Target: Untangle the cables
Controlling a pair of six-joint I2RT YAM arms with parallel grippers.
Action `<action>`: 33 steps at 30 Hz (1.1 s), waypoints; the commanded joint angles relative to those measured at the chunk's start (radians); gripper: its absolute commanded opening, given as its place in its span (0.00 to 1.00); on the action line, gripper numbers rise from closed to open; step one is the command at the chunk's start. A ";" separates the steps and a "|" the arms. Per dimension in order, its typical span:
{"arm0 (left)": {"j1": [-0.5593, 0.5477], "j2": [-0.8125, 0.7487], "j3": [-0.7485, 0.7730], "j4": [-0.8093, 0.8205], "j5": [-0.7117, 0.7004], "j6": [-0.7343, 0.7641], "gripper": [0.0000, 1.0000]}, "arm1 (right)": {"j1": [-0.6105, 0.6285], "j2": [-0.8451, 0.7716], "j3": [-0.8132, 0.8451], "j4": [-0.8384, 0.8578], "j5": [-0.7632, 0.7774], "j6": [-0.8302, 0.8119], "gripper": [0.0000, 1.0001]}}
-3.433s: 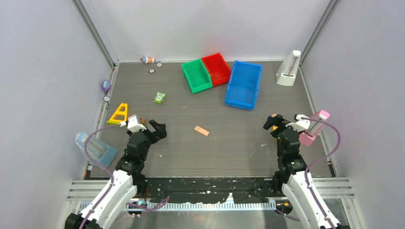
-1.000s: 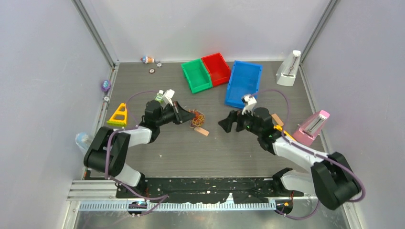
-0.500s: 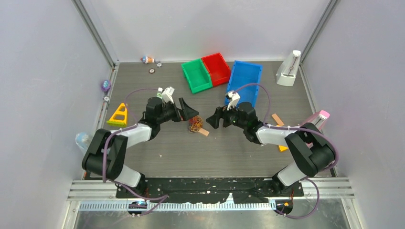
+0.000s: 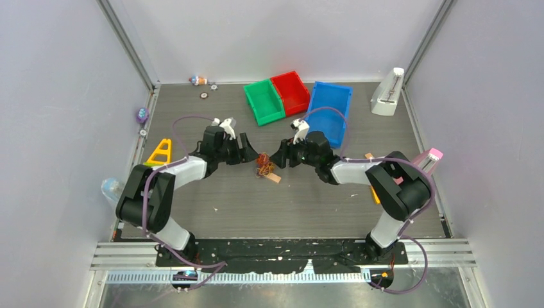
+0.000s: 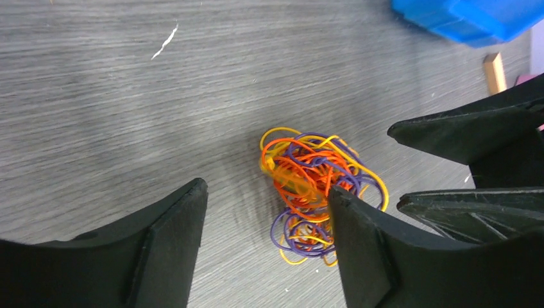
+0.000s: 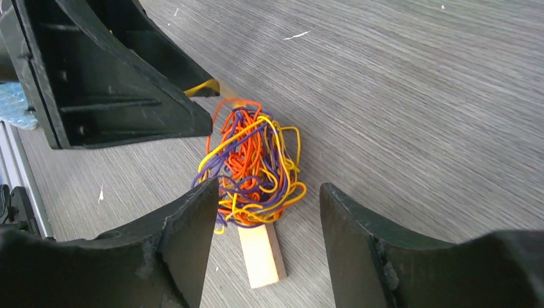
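Note:
The cables point(image 4: 263, 164) are one small tangled ball of yellow, orange-red and purple loops lying on the dark table, touching the end of a tan block point(image 4: 274, 178). My left gripper point(image 4: 248, 150) is open just left of the ball. In the left wrist view point(image 5: 268, 190) the cables point(image 5: 314, 186) lie by its right fingertip. My right gripper point(image 4: 281, 156) is open just right of the ball. In the right wrist view point(image 6: 269, 188) the cables point(image 6: 253, 168) lie just ahead of its jaws, over the block point(image 6: 261, 253). Neither gripper holds anything.
Green bin point(image 4: 263, 101), red bin point(image 4: 290, 92) and blue bin point(image 4: 328, 112) stand at the back. A yellow triangle point(image 4: 159, 153) is at the left. A white device point(image 4: 387, 93) and a pink one point(image 4: 423, 168) are at the right. A second tan block point(image 5: 494, 72) lies near the blue bin.
Both arms have reached from the near edge to the middle. Over the last second the right gripper moved left up to the tangle, which stays by the tan block.

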 commanded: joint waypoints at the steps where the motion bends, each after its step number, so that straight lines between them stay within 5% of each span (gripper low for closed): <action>1: -0.008 0.054 0.064 -0.031 0.053 0.017 0.66 | 0.022 0.059 0.085 -0.045 -0.019 0.008 0.63; 10: -0.030 0.180 0.145 -0.053 0.147 -0.018 0.57 | 0.040 0.169 0.211 -0.191 -0.027 0.021 0.47; 12: -0.031 0.203 0.161 -0.050 0.167 -0.026 0.44 | 0.041 0.180 0.218 -0.190 -0.041 0.026 0.40; 16: -0.033 0.225 0.182 -0.052 0.203 -0.025 0.01 | 0.042 0.160 0.211 -0.189 -0.035 0.020 0.18; 21: -0.033 0.154 0.145 -0.046 0.154 -0.012 0.00 | 0.042 0.095 0.158 -0.177 0.031 0.009 0.06; 33: 0.034 -0.077 -0.075 0.157 0.043 -0.068 0.00 | 0.041 -0.137 -0.014 -0.137 0.439 0.027 0.05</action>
